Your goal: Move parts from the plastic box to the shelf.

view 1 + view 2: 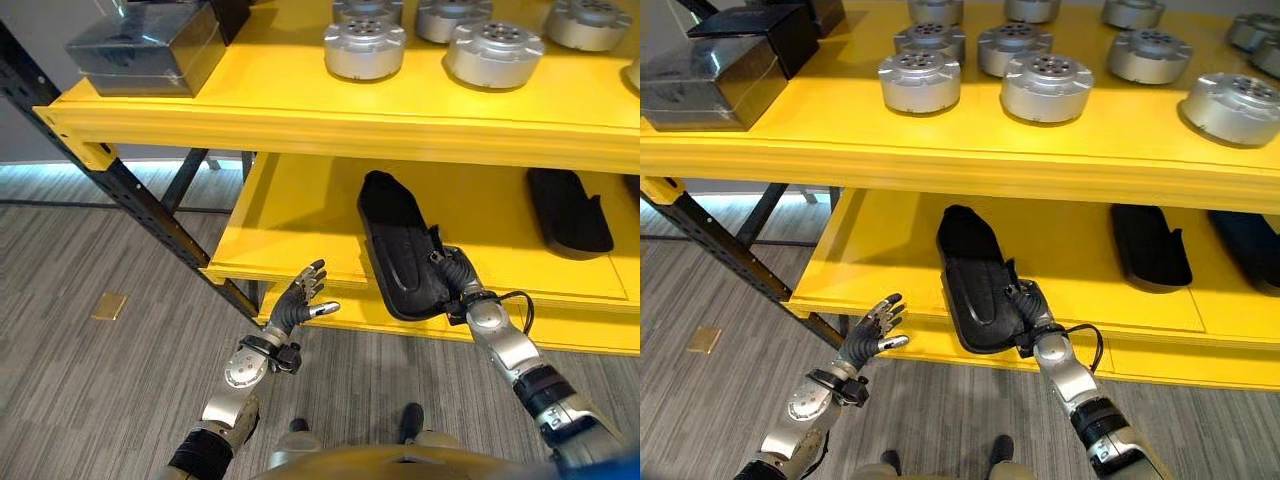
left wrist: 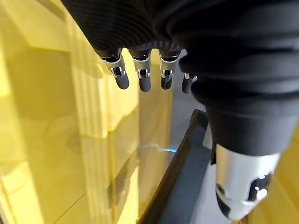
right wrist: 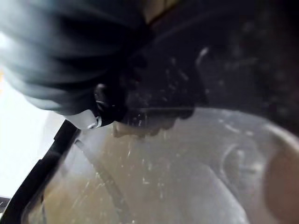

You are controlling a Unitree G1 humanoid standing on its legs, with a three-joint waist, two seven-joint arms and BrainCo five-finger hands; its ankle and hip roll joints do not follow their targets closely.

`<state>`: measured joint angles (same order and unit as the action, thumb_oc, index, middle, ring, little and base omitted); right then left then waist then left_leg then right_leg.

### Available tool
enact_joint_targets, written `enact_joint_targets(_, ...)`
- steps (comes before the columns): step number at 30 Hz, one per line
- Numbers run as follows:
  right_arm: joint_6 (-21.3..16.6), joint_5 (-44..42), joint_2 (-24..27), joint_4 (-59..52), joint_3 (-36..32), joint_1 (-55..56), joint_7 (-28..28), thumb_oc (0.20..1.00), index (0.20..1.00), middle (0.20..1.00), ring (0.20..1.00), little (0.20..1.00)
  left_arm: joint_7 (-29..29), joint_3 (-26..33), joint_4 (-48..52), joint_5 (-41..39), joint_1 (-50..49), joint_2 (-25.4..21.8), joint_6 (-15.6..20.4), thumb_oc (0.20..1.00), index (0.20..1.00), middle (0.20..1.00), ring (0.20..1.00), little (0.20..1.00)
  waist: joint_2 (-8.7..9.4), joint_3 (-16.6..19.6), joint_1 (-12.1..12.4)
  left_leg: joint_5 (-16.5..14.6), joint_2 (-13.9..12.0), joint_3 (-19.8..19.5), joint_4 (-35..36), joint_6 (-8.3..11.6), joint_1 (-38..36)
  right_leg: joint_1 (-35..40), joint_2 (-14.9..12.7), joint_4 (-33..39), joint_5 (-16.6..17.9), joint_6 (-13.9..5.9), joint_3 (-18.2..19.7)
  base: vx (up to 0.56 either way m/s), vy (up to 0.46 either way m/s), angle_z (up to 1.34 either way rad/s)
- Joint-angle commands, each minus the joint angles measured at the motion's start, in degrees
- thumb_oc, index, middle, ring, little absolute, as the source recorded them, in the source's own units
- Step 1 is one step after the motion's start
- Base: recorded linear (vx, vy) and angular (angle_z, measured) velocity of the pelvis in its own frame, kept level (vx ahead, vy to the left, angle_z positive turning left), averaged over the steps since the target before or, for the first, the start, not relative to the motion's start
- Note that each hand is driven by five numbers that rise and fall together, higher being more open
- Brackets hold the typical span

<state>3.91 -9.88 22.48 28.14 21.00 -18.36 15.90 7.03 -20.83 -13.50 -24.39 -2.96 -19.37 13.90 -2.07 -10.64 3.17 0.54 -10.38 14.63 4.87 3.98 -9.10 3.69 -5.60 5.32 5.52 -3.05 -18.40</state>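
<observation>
Black part point(image 1: 975, 285), long and shell-shaped, is held by the right hand over the lower yellow shelf point(image 1: 890, 260) with its near end sticking out past the shelf's front edge. The right hand point(image 1: 1025, 303) is at that near end, against the part's right side; its fingers are against or behind the dark shell, and I cannot tell whether they are curled round it or straight. The right wrist view shows a dark surface and a scratched translucent one very close, too blurred to read the fingers.

The left hand point(image 1: 303, 298) hovers in front of the lower shelf's front edge, to the left of the part and apart from it, holding nothing. Its fingers point(image 2: 142, 79) are straight and slightly spread, the thumb standing apart from them.

A second black part point(image 1: 1148, 245) of the same kind lies further right on the lower shelf, fully on the board. On the upper yellow shelf point(image 1: 940, 150) stand several round silver metal parts point(image 1: 1045, 88) in rows, and at its left end a dark box point(image 1: 715, 65) with a shiny side
</observation>
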Motion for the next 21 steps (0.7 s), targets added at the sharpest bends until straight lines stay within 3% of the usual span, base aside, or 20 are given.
enact_joint_targets(1, -0.7, -2.7, -1.0, 2.3, -2.0, -12.7, 4.5, 0.200, 0.200, 0.200, 0.200, 0.200, -0.9, -3.1, 2.4, -2.7, 5.5, -2.6, 1.8, 1.000, 1.000, 1.000, 1.000, 1.000, 1.62, -2.1, 0.2, 5.3, 0.7, -0.9, -0.2, 0.59, 4.3, -0.3, -2.8, -4.8, -2.1, -1.33, 0.5, -0.20, 0.058, 0.06)
enact_joint_targets(4, -0.9, -3.1, 1.3, 12.0, -3.8, -23.1, 7.4, 0.200, 0.200, 0.200, 0.200, 0.200, -2.4, -5.3, 1.7, -4.9, 10.9, -2.9, 2.3, 1.000, 1.000, 1.000, 1.000, 1.000, -0.05, -6.6, 1.2, 6.1, 1.0, -1.7, -0.8, 0.60, 8.0, -4.3, -3.3, -6.9, -2.3, -1.15, 0.3, -0.25, 0.044, 0.13)
enact_joint_targets(11, -1.5, -3.8, 6.1, 24.2, -4.1, -33.2, 11.0, 0.200, 0.200, 0.200, 0.200, 0.200, -4.7, -7.8, 3.3, -9.6, 15.1, -3.2, 2.5, 1.000, 1.000, 1.000, 1.000, 1.000, -2.19, -12.9, 2.7, 6.5, 1.2, -2.7, -3.5, 0.65, 13.1, -9.4, -4.4, -11.8, -3.6, -0.83, -0.4, -0.10, 0.023, 0.09)
enact_joint_targets(21, 1.6, -2.3, 11.3, 32.7, -0.7, -40.4, 13.8, 0.200, 0.200, 0.200, 0.200, 0.200, -6.2, -10.5, 4.9, -10.0, 16.3, -5.2, 2.7, 1.000, 1.000, 1.000, 1.000, 1.000, -3.34, -17.6, 3.8, 6.3, 1.5, -2.9, -5.7, 0.53, 16.8, -13.5, -5.2, -15.3, -4.4, -1.03, -0.7, -0.02, -0.008, 0.03)
